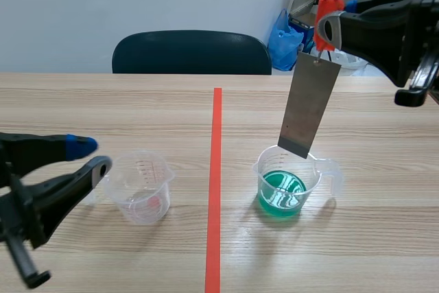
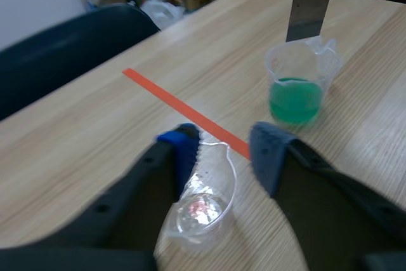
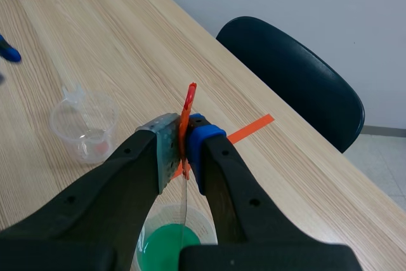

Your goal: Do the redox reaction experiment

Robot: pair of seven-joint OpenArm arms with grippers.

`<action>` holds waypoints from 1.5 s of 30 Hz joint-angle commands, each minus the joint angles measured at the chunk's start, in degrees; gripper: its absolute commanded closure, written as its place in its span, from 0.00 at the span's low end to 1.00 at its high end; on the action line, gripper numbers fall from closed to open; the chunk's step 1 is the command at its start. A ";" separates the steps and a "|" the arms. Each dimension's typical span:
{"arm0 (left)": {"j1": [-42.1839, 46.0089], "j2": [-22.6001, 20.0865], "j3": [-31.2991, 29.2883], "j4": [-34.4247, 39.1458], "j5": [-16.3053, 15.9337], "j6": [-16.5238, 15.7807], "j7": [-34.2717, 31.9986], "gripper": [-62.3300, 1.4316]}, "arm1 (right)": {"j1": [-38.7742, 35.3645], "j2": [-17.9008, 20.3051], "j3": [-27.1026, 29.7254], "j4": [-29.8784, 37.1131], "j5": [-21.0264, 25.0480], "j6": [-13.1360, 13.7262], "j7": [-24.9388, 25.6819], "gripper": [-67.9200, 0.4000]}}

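Right, the right gripper [image 1: 328, 29] is clenched on the metal strip [image 1: 309, 104] at its orange-red clip [image 1: 328, 6], hanging it over the green beaker [image 1: 288, 184]. Whether the strip's lower edge touches the rim is unclear. The left gripper [image 2: 223, 150] is empty in the air near the clear beaker [image 2: 202, 211].

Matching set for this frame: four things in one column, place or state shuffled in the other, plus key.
1. grey metal sheet with orange-red clip
2. clear plastic beaker right of the tape line
3. clear plastic beaker left of the tape line
4. dark chair

a. nearly empty, on the table
b. behind the table's far edge
c. holds green liquid
d. hangs from the shut right jaws

Pairs: 1-d, 2-c, 3-a, 4-b
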 commanded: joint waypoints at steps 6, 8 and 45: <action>-18.64 0.39 15.47 -6.58 -5.25 -0.48 8.04 0.94 | 0.52 0.31 0.63 0.72 0.44 -0.15 1.09 0.99; -23.61 1.07 19.71 -9.25 -7.41 -0.15 9.07 0.94 | 0.52 0.31 0.63 0.72 0.44 -0.15 1.09 0.99; -48.52 19.37 38.82 -29.73 -8.96 -2.91 15.69 0.93 | 0.52 0.31 0.63 0.72 0.42 -0.15 1.09 0.99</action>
